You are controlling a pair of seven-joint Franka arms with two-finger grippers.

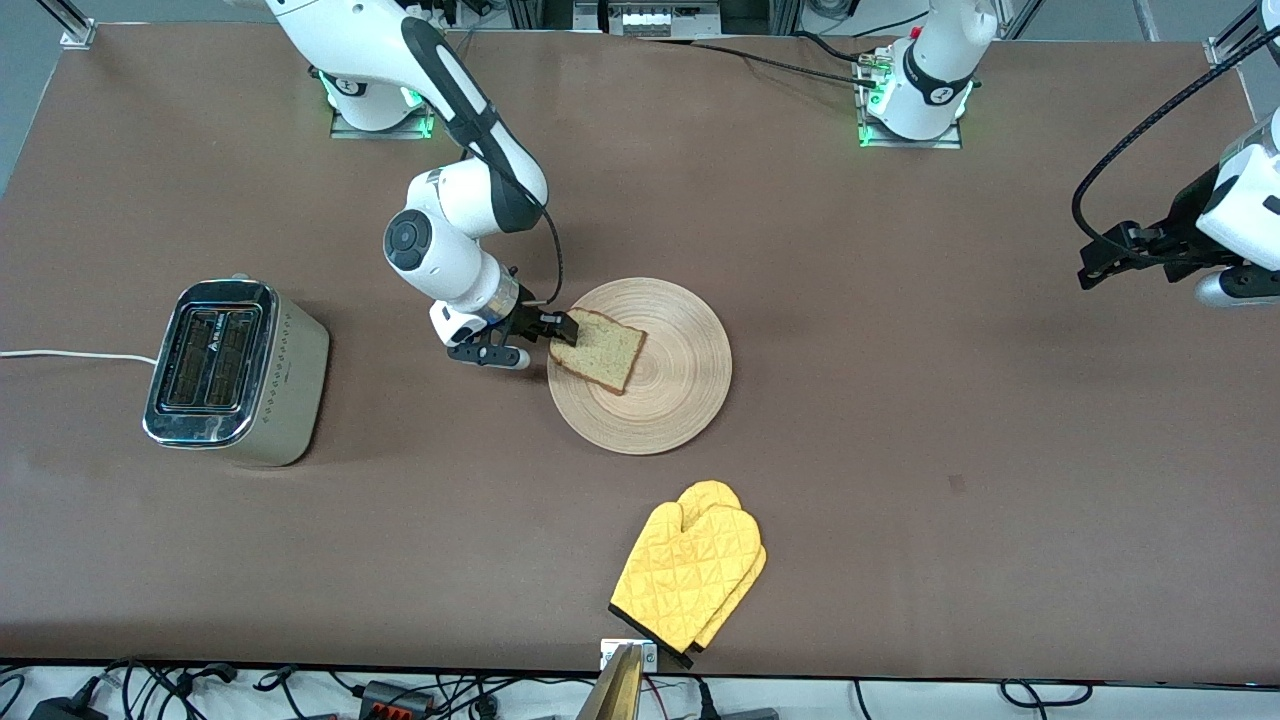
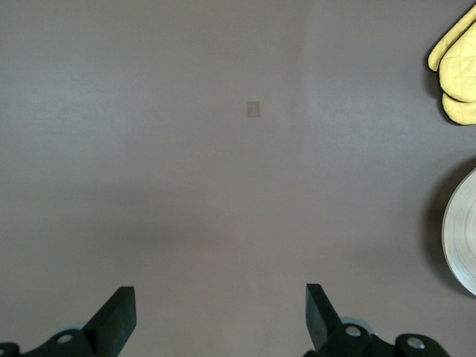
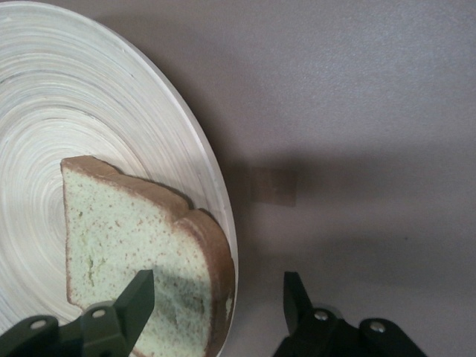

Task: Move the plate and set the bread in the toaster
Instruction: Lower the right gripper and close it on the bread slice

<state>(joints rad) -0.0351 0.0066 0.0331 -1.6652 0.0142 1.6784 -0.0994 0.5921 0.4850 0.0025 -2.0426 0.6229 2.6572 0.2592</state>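
The bread point(image 1: 598, 350) lies flat on the bamboo plate point(image 1: 680, 400), at the plate's rim toward the toaster point(image 1: 235, 370). My right gripper point(image 1: 540, 340) is low at that rim and open. In the right wrist view one finger point(image 3: 137, 301) is over the bread point(image 3: 126, 238) and the other finger point(image 3: 294, 297) is over the bare table just outside the plate point(image 3: 89, 97). The toaster stands on the table toward the right arm's end, slots up. My left gripper point(image 1: 1095, 268) is open and empty, up over the left arm's end of the table point(image 2: 219, 312).
A yellow oven mitt point(image 1: 690, 570) lies near the table's front edge, nearer the front camera than the plate; it also shows in the left wrist view point(image 2: 455, 67). The toaster's white cord point(image 1: 70, 355) runs off the table's end.
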